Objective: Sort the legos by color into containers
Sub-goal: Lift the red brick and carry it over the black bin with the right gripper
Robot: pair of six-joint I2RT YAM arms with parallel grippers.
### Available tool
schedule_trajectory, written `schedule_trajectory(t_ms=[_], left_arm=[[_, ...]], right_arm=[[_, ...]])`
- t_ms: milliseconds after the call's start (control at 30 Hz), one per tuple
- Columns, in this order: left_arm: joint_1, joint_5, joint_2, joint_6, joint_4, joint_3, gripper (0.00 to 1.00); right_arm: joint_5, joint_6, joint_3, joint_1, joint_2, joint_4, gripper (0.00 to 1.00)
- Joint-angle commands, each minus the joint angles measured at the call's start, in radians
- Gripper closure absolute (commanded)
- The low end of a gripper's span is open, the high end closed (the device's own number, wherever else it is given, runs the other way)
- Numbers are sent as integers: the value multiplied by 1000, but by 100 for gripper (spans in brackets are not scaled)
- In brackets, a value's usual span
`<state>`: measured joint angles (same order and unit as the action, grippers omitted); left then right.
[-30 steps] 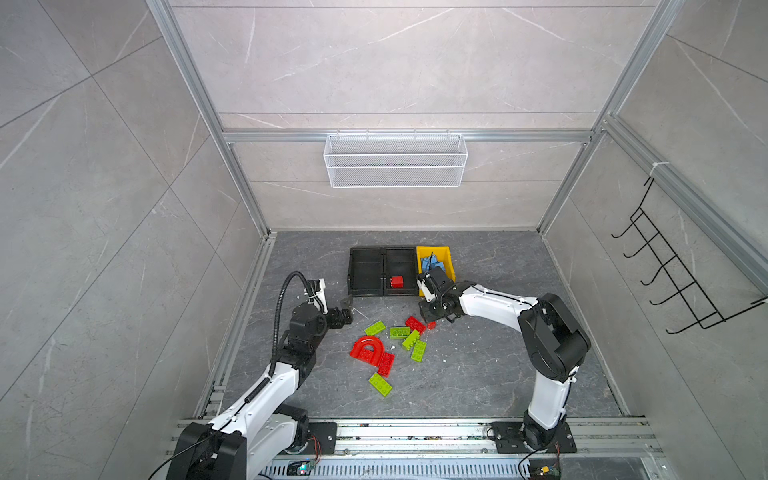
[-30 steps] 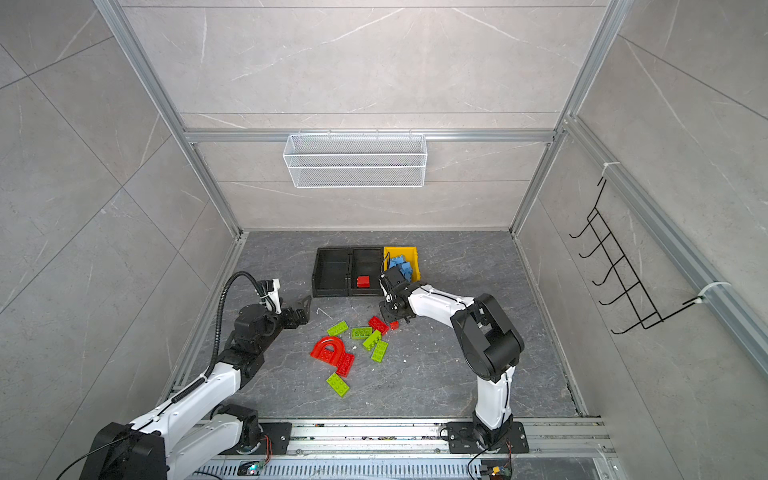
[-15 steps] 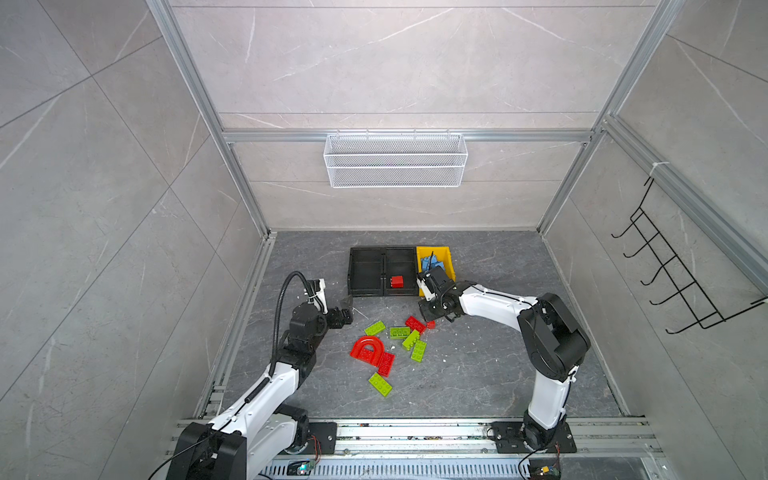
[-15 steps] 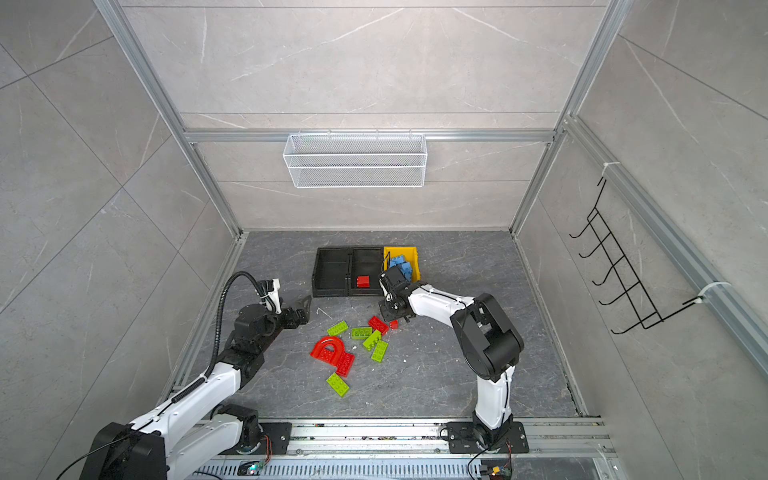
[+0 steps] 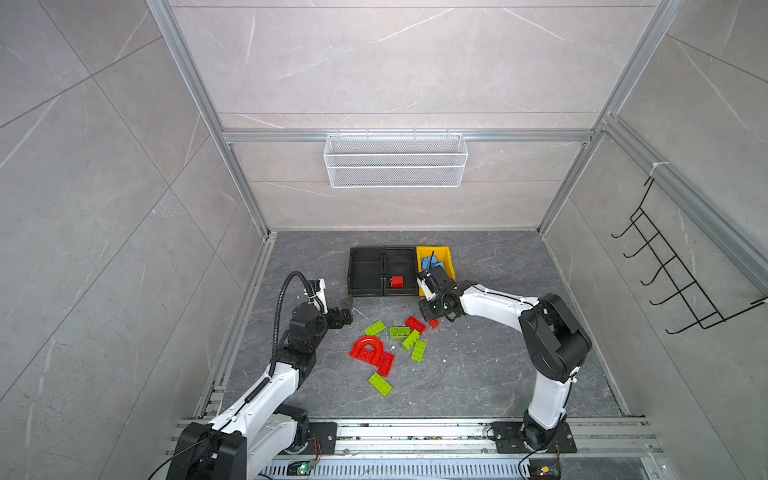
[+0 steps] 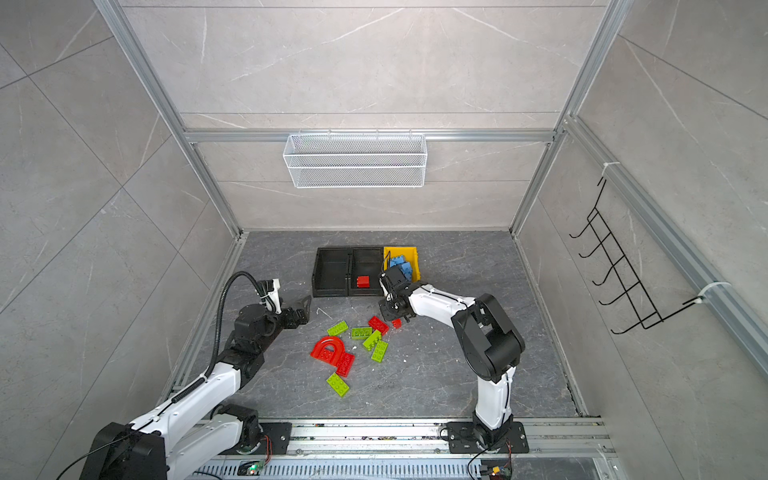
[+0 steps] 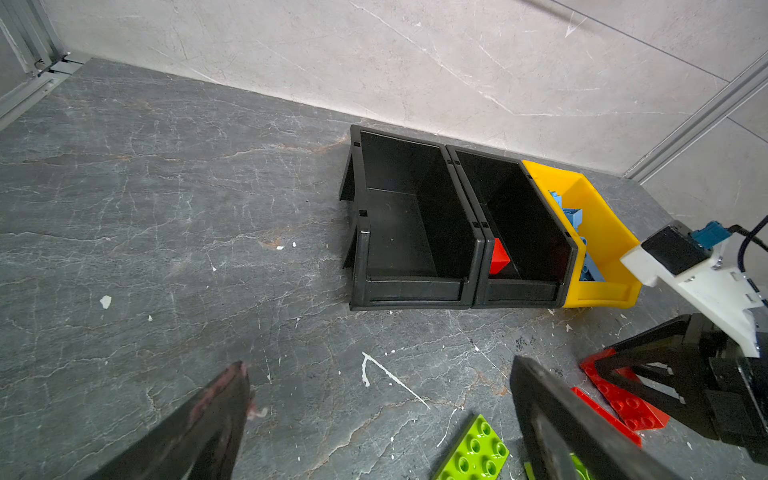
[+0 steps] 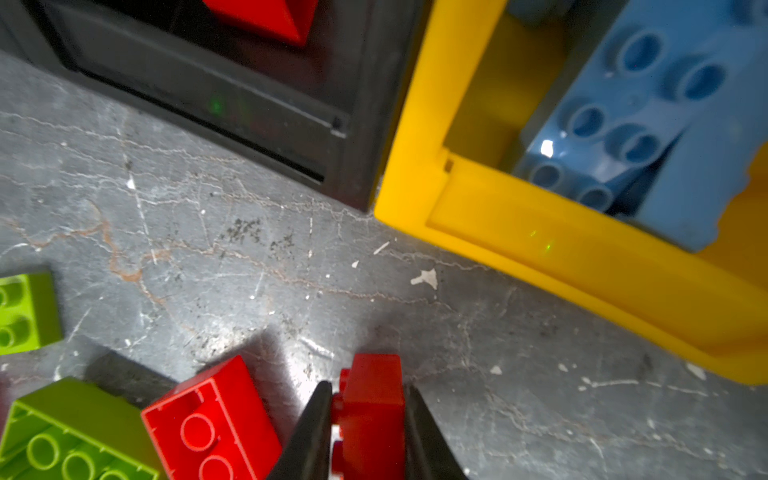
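Near bin point(image 8: 540, 232), right fingers point(image 8: 309, 432) clamp red brick point(image 8: 374, 411).

red brick point(image 8: 370, 415), yellow bin point(image 8: 540, 232), blue bricks point(image 8: 631, 116).

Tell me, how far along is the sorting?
Early to middle. Blue bricks sit in the yellow bin, and one red cube in a black bin. The right jaws are shut on a small red brick. Still loose: five green bricks, the red arch and two more red bricks. The other black bin is empty.
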<state>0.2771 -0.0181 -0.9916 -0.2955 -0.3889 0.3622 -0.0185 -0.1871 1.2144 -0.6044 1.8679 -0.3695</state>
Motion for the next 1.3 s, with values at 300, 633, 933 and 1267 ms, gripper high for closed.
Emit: schedule_trajectory(t_ms=[300,633,933,1267], left_arm=[[4,0,13,11,-33,25,0],[4,-6,16,15,-31,25,0],[3,-6,24,15,-30,24,0],[4,-7,25,15,-30,20,0]], right_arm=[[42,13,109,3,-98,-43,71],[90,22,360,11,40,-30,71],[81,-5,592,49,225,-36,71],[66,-15,744,59,387,-69,71]])
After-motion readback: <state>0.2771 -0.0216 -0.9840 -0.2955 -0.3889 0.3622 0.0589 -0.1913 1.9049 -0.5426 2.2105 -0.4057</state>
